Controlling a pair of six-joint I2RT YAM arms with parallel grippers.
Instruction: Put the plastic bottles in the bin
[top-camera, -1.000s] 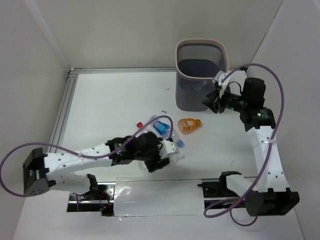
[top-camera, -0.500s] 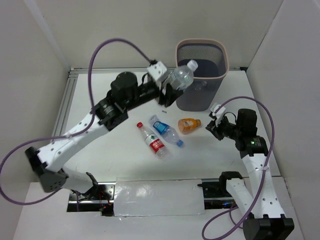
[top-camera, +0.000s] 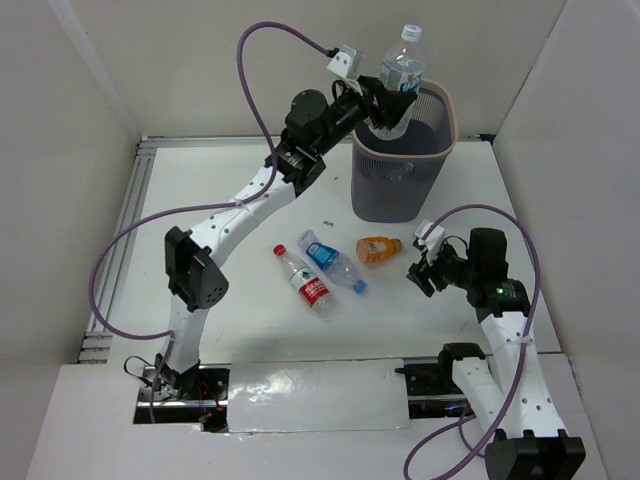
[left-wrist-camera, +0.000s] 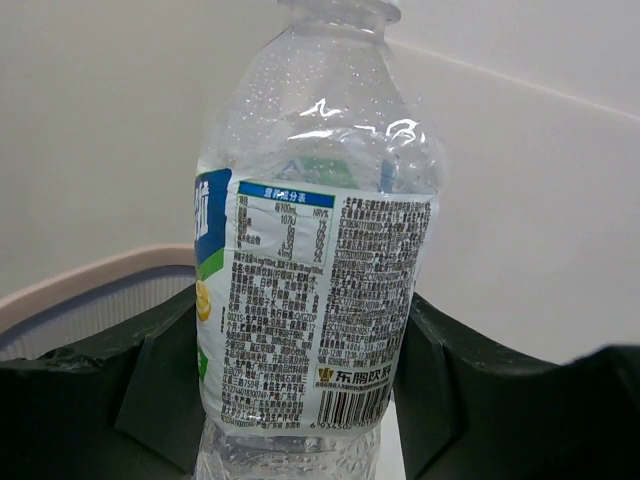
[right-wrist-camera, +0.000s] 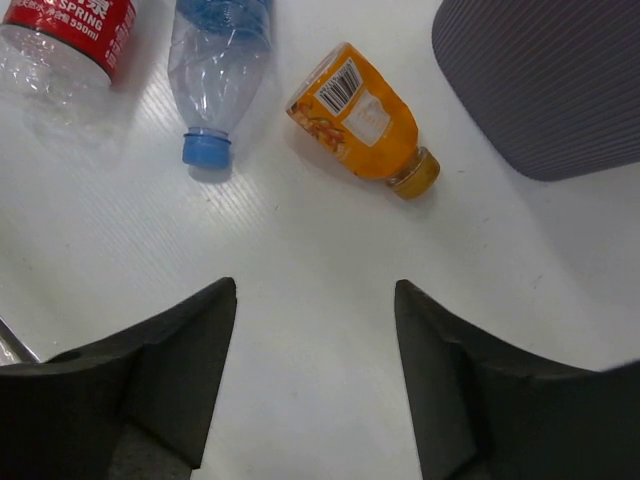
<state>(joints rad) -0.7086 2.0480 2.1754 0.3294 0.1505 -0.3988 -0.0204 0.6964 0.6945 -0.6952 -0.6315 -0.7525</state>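
My left gripper is shut on a clear bottle with a pale label and holds it upright above the rim of the dark mesh bin. In the left wrist view the bottle fills the frame between the jaws, with the bin's beige rim behind it. On the table lie a red-label bottle, a blue-label bottle and the squat orange bottle. My right gripper is open and empty, just right of the orange bottle. The right wrist view also shows the blue-label bottle and red-label bottle.
The bin's mesh wall stands at the upper right of the right wrist view. White walls enclose the table on the left, back and right. A metal rail runs along the table's left edge.
My left arm lifted a bottle from the table's front, swung it up and back, and now holds it over the bin. My right arm drew back from the bin down toward the orange bottle.
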